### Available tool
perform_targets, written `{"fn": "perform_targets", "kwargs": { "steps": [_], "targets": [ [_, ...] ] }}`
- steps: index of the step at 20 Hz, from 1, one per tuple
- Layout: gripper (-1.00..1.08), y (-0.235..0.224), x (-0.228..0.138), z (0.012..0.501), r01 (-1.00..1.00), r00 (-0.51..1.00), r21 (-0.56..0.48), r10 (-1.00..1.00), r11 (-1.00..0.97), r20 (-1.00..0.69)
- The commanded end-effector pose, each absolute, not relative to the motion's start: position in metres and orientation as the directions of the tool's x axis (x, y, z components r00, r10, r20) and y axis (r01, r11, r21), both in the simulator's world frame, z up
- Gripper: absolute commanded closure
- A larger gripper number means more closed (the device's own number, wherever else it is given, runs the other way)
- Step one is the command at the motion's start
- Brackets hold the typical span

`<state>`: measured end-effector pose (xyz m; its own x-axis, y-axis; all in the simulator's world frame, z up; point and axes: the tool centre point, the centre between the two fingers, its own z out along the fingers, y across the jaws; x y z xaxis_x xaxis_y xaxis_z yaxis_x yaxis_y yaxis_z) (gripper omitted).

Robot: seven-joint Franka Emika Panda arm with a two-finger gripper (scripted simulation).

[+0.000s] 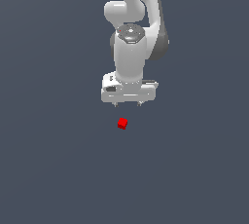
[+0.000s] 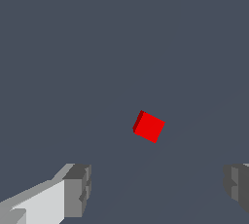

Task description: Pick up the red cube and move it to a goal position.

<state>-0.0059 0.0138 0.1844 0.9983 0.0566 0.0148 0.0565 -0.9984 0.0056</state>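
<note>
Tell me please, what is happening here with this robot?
A white robot arm hangs its claw over a dark flat floor. The claw is open and holds nothing. A small red cube lies on the floor, apart from the fingers. The cube is not yet picked up.

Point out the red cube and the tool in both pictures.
red cube (image 1: 122,123), exterior view, its top face; also (image 2: 150,127), wrist view, its bright face.
tool (image 1: 128,103), exterior view, midway between its fingertips; also (image 2: 158,189), wrist view, same.
</note>
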Motion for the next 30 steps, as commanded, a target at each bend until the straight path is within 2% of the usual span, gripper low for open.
{"fn": "perform_targets", "kwargs": {
  "steps": [1, 10, 23, 30],
  "targets": [
    [-0.92, 0.014, -0.006, 0.184, 0.057, 0.998, 0.006, 0.057, -0.998, 0.015],
    [-0.92, 0.010, -0.005, 0.162, -0.005, 1.000, 0.005, -0.005, -1.000, 0.013],
    [-0.92, -0.005, -0.005, 0.060, -0.276, 0.961, 0.004, -0.276, -0.961, 0.005],
    [-0.92, -0.010, -0.005, 0.026, -0.361, 0.932, 0.002, -0.361, -0.932, 0.001]
  ]
}}
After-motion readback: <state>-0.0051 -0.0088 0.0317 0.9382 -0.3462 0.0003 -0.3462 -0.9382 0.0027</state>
